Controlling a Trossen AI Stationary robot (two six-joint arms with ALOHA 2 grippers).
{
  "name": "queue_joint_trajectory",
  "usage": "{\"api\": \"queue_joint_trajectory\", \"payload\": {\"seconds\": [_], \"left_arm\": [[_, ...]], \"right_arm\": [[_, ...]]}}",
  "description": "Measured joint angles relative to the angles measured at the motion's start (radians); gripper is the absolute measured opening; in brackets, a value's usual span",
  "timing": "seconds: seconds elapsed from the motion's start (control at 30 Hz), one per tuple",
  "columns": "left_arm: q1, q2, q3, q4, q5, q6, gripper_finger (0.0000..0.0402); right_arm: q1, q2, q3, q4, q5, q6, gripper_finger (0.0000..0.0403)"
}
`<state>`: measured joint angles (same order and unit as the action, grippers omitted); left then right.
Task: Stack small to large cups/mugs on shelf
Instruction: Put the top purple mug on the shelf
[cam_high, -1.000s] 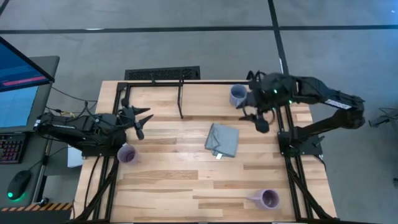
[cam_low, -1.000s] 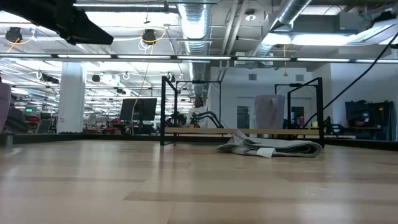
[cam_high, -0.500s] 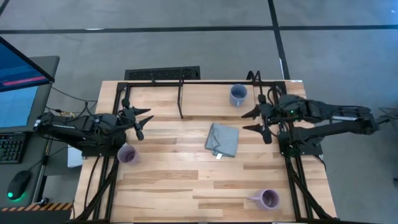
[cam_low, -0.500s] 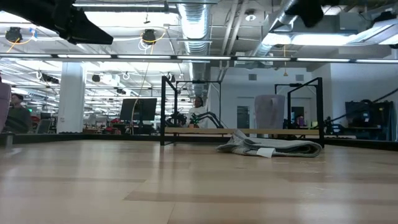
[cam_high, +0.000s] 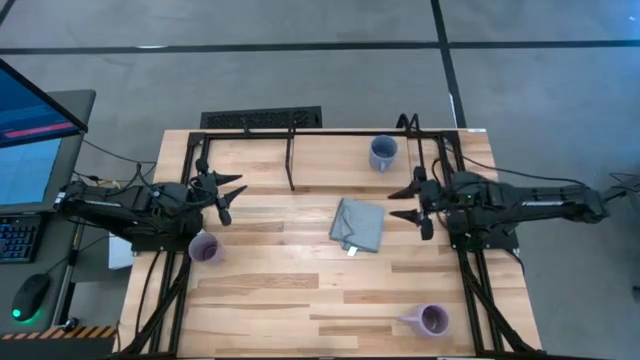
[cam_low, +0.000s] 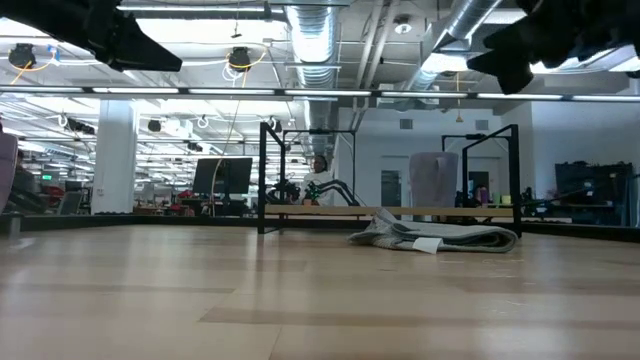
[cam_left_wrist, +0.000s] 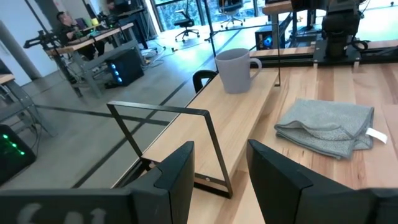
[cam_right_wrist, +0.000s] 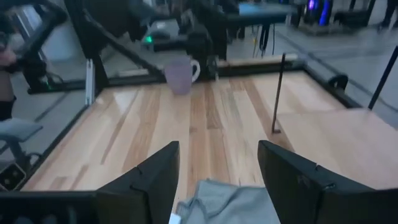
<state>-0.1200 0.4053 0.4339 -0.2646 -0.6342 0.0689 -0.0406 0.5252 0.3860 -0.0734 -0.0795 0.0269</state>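
The three mugs look rigid, glazed, likely slick and breakable, light enough for one hand; pinching the rim wall seems safer than the small handle. Seen from above, the blue-grey mug stands at about one o'clock on the shelf; the lavender mug is at nine o'clock, the purple mug at five. The left hand hangs open and empty near the lavender mug; the right hand is open and empty beside the folded cloth. The low view shows the blue-grey mug between the shelf legs, behind the cloth.
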Motion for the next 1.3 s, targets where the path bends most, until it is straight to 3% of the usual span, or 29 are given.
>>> {"api": "queue_joint_trajectory", "payload": {"seconds": [0.77,1.07,1.3], "left_arm": [[0.000,0.000,0.000,-0.016,0.000,0.002,0.0139],[0.000,0.000,0.008,-0.039,0.003,-0.014,0.0139],[0.000,0.015,0.143,-0.297,0.129,-0.263,0.0139]], "right_arm": [[-0.001,-0.481,-0.314,0.004,0.011,0.053,0.0240],[-0.003,-0.519,-0.351,0.021,0.030,0.045,0.0240],[-0.008,-0.519,-0.351,0.021,0.030,0.045,0.0240]]}}
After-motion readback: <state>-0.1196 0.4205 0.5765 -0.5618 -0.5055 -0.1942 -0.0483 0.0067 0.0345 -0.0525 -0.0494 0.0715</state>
